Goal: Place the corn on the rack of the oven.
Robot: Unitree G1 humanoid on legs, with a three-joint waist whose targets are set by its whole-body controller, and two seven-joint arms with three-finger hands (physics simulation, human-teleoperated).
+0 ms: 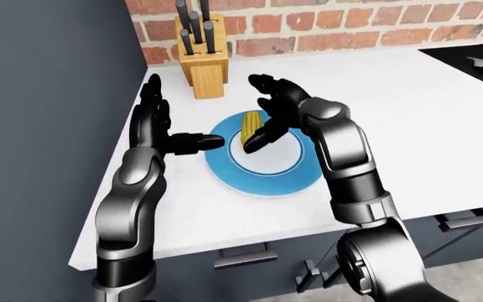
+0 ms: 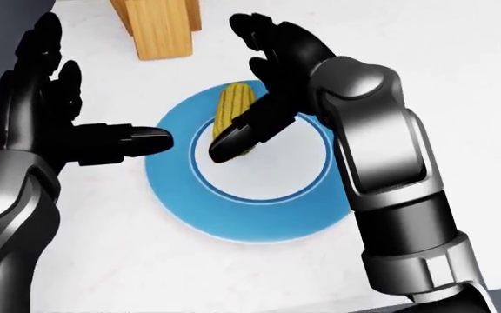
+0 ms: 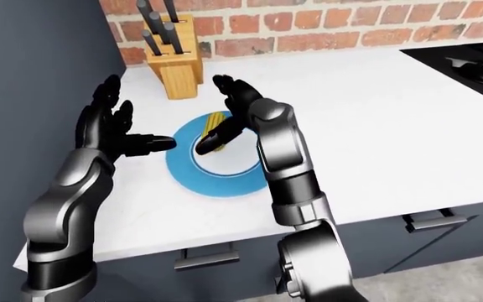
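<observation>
- corn [image 2: 233, 111] lies on its side across the upper rim of the blue plate [image 2: 242, 225], only its lower end in the white centre, long axis running from plate centre toward the knife block [image 1: 202, 66], which stands just beyond the plate's top rim in the left-eye view
- plate sits on the white counter [image 1: 409, 126], near its left end; no oven or rack in any view, only the corner of a black stove [image 1: 476, 60] far to the plate's right
- right hand [image 2: 264, 85] spread wide, over the plate's upper half; thumb lies across the lower end of the cob, other fingers above it, nothing gripped
- left hand [image 2: 55, 124] also wide open, just off the plate's left rim, thumb tip close to the rim; contact unclear, holding nothing
- handling guess: cob is light, stiff, cylindrical, so likely to roll on the smooth plate if nudged from one side; bumpy kernels should give some grip
- best hold probably at mid-length, fingers and thumb on opposite long sides across the axis
- end grip looks riskier: tapered, could pivot or slip out
</observation>
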